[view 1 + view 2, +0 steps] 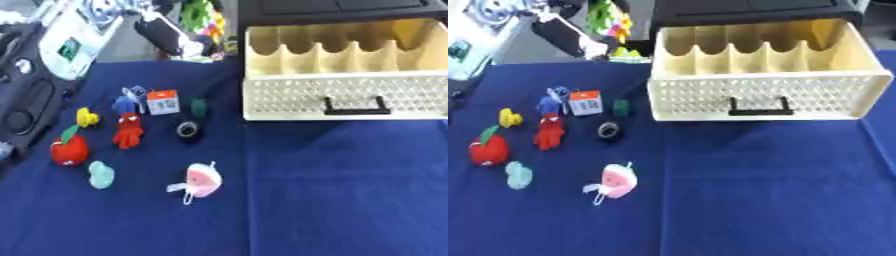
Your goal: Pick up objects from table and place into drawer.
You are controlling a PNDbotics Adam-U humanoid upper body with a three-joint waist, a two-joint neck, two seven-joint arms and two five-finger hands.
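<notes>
Blue cloth-covered table [341, 200] fills the frame; the lower right half is plain cloth. Robot hands: neither can be made out for certain in either view, so finger state cannot be told and nothing is seen held.

All loose objects sit in the left half, lying on the cloth:
- Nearest, lower centre-left: pink round toy [203, 181] with a white strap or loop trailing to its lower left.
- Left of it, well apart: small mint-green lump [101, 174], shape unclear.
- Just up-left of that, near the left edge: red apple toy [69, 149] with a green leaf on top.
- Centre-left: red figure with dangling legs [129, 131]; to its right, apart, a black ring-shaped roll [187, 130] with a pale centre.
- Further left and up: small yellow toy [87, 117].
- Back row: blue figure [128, 102], just beside it on the right a small white box with an orange top [163, 101], then a small dark green block [199, 107], near the box but not touching.

Upper right: cream drawer [767, 95], pulled open, perforated front, black handle [759, 106] centred on the front. Inside, scalloped dividers split it into several compartments; contents cannot be made out. The drawer comes out of a black cabinet [745, 10] at the top edge. Nearest object to the drawer is the green block.

Upper left past the cloth: blurred clutter, and a black-and-white elongated shape, unclear what.
</notes>
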